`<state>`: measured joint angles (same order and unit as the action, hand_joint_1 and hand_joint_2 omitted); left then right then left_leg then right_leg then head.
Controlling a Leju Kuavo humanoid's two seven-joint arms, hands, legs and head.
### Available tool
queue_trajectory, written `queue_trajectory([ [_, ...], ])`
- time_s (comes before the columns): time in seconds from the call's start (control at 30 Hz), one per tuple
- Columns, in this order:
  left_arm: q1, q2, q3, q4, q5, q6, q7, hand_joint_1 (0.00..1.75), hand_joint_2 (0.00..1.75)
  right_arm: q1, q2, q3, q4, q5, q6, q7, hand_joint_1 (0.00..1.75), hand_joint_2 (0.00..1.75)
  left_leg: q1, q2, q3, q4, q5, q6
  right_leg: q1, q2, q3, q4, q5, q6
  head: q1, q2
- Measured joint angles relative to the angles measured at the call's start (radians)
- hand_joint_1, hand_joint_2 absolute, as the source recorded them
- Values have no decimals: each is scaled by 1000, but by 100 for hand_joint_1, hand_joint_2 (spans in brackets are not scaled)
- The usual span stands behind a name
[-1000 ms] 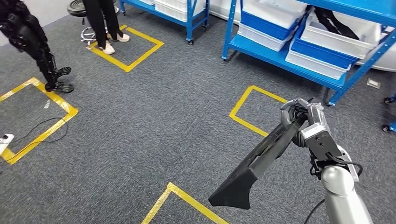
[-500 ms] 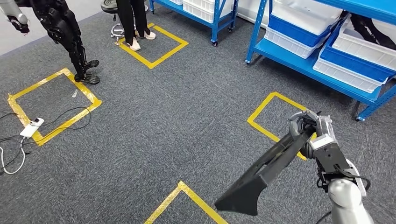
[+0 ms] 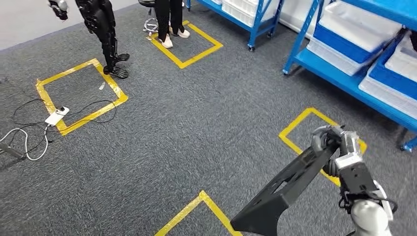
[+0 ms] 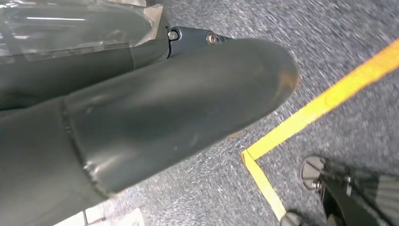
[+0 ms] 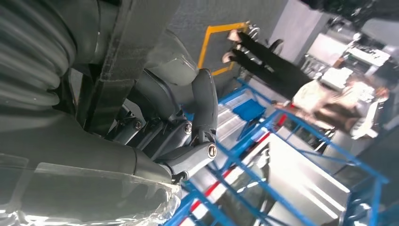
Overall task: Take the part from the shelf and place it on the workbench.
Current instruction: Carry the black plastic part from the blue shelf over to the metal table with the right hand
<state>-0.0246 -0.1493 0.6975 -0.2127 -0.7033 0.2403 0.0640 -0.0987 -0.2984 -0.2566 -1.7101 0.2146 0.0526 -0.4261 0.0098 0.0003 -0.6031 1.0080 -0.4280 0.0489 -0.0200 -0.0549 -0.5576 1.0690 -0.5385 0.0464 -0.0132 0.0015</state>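
Right hand grips one end of long black plastic part, fingers wrapped around it, over grey carpet. Left hand state: open.

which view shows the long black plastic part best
The head view: the long black plastic part shows whole, held by the right hand. The right wrist view shows one dark strip of it.

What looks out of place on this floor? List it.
A white power strip with loose tangled cables sprawls across the yellow taped square on the grey carpet, a trip hazard. The long black plastic part sits normally in the right hand.
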Motion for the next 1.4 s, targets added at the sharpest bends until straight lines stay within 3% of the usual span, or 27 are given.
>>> queue_trajectory([
  [0.07, -1, -1, 0, 0, 0, 2, 5, 0, 0, 11, 2, -7, -2, 3, 2, -3, 175, 175, -2, -18, -1, -2, 2, 7, -2, 39, -66, 135, -56, -6, 2, 0],
  [0.13, -2, -3, 0, 0, 0, 5, 10, 0, 0, 20, 2, -12, -1, 3, 7, -6, 175, 175, -4, -42, -1, -1, 3, 8, 0, 50, -113, 218, -76, 1, 2, 0],
  [0.17, -2, -5, 0, 0, 1, 6, 11, 0, 0, 23, 2, -13, -1, 3, 9, -7, 175, 175, -5, -53, -1, -1, 3, 8, 0, 52, -110, 204, -62, 8, 2, 0],
  [0.23, -2, -6, 0, 0, 1, 8, 14, 0, 0, 25, 2, -14, 0, 3, 12, -9, 175, 175, -6, -75, 1, 0, 3, 8, -3, 65, -53, 76, -1, 24, 2, 0],
  [0.27, -2, -7, 0, 0, 1, 9, 14, 0, 0, 24, 2, -15, 0, 3, 12, -9, 175, 175, -8, -85, 2, 2, 2, 5, -3, 77, -23, 8, 27, 25, 2, 0],
  [0.33, -1, -8, 0, 0, 1, 9, 14, 0, 0, 24, 2, -16, 0, 3, 12, -10, 175, 175, -12, -101, -2, 5, 2, -2, 0, 90, 9, -63, 54, 15, 2, 0],
  [0.4, 1, -9, 0, 0, 1, 9, 14, 0, 0, 23, 2, -16, 0, 3, 12, -11, 175, 175, -13, -112, -8, 6, 4, -12, 2, 78, 12, -68, 60, -1, 0, 0],
  [0.47, 3, -9, 1, 0, 1, 9, 15, 0, 0, 23, 4, -15, -1, 3, 12, -12, 175, 175, -12, -82, -20, 31, -14, -21, -5, 62, 14, -72, 64, -17, -2, 0],
  [0.5, 3, -9, 1, 0, 2, 8, 15, 0, 0, 22, 5, -15, -2, 4, 12, -12, 175, 175, -11, -58, -37, 69, -39, -25, -9, 53, 16, -74, 66, -27, -3, 0],
  [0.57, 3, -8, 1, 0, 3, 5, 16, 0, 0, 24, 8, -14, -3, 7, 13, -13, 175, 175, -5, -22, -96, 195, -105, -34, -4, 34, 17, -74, 64, -43, -6, 0],
  [0.63, 2, -8, 1, 0, 7, 3, 19, 0, 0, 24, 15, -9, -5, 14, 13, -13, 175, 175, 3, -18, -144, 294, -136, -44, -1, 13, 18, -74, 62, -46, -6, 0],
  [0.67, 3, -9, 1, 0, 8, 3, 22, 0, 0, 24, 20, -5, -5, 17, 13, -13, 175, 175, 7, -15, -143, 293, -125, -47, -1, 4, 19, -74, 61, -46, -7, 0],
  [0.7, 3, -9, 1, 0, 9, 3, 26, 0, 0, 23, 24, 0, -5, 20, 13, -13, 175, 175, 11, -9, -123, 253, -99, -50, -2, -5, 20, -74, 60, -45, -7, 0],
  [0.77, 1, -9, 1, 0, 8, 4, 34, 0, 0, 18, 31, 10, -5, 24, 13, -13, 175, 175, 14, 31, -52, 119, -42, -52, 2, -21, 23, -70, 54, -38, -8, 0],
  [0.83, -2, -10, 2, 0, 8, 6, 40, 0, 0, 2, 35, 15, -1, 27, 14, -12, 175, 175, 9, 57, -12, 38, -19, -45, 10, -34, 23, -66, 48, -27, -5, 0],
  [0.9, -4, -11, 4, 0, 8, 12, 46, 0, 0, -22, 38, 22, 9, 30, 14, -12, 175, 175, 1, 43, -13, 28, -17, -32, 17, -48, 24, -66, 46, -16, 0, 0],
  [0.97, -4, -13, 8, 0, 4, 18, 50, 0, 0, -40, 43, 34, 22, 33, 15, -13, 175, 175, -2, 25, -10, 17, -9, -14, 14, -37, 17, -50, 34, -8, 1, 0],
  [1.03, -6, -14, 10, -1, -3, 21, 51, 0, 0, -45, 46, 41, 31, 36, 14, -14, 175, 175, -1, 6, -7, 8, 0, 3, 5, 8, -23, 33, -9, -11, 2, 0],
  [1.1, -7, -13, 11, -1, -12, 18, 51, 0, 0, -38, 48, 41, 36, 38, 12, -14, 175, 175, -2, -16, -9, 7, 2, 9, 3, 41, -88, 167, -61, -15, 3, 0],
  [1.13, -6, -13, 11, -1, -17, 15, 52, 0, 0, -30, 49, 41, 37, 38, 11, -14, 175, 175, -2, -29, -10, 7, 2, 9, 3, 47, -112, 213, -73, -12, 3, 0],
  [1.17, -6, -13, 11, -1, -20, 11, 52, 0, 0, -22, 51, 41, 37, 38, 10, -14, 175, 175, -2, -42, -9, 8, 2, 9, 2, 50, -119, 221, -68, -4, 3, 0],
  [1.2, -6, -12, 11, -1, -24, 8, 53, 0, 0, -14, 53, 41, 37, 38, 10, -14, 175, 175, -2, -55, -8, 8, 2, 8, -1, 52, -107, 191, -48, 6, 3, 0],
  [1.27, -6, -11, 11, -1, -28, 5, 55, 0, 0, -4, 56, 39, 37, 38, 8, -15, 175, 175, -2, -76, -7, 10, 2, 4, -13, 70, -49, 62, 7, 24, 3, 0],
  [1.3, -6, -9, 12, -1, -30, 5, 56, 0, 0, -2, 57, 38, 36, 38, 8, -15, 175, 175, -3, -85, -8, 13, 1, -1, -15, 81, -23, 4, 29, 26, 3, 0],
  [1.37, -5, -7, 13, -1, -32, 5, 60, 0, 0, 2, 59, 37, 34, 38, 7, -16, 175, 175, -6, -99, -14, 15, 2, -14, -14, 98, 1, -51, 48, 15, 2, 0],
  [1.4, -3, -7, 15, -1, -33, 5, 62, 0, 0, 4, 60, 37, 33, 38, 6, -17, 175, 175, -6, -104, -18, 15, 4, -19, -8, 91, 1, -51, 51, 5, 1, 0],
])
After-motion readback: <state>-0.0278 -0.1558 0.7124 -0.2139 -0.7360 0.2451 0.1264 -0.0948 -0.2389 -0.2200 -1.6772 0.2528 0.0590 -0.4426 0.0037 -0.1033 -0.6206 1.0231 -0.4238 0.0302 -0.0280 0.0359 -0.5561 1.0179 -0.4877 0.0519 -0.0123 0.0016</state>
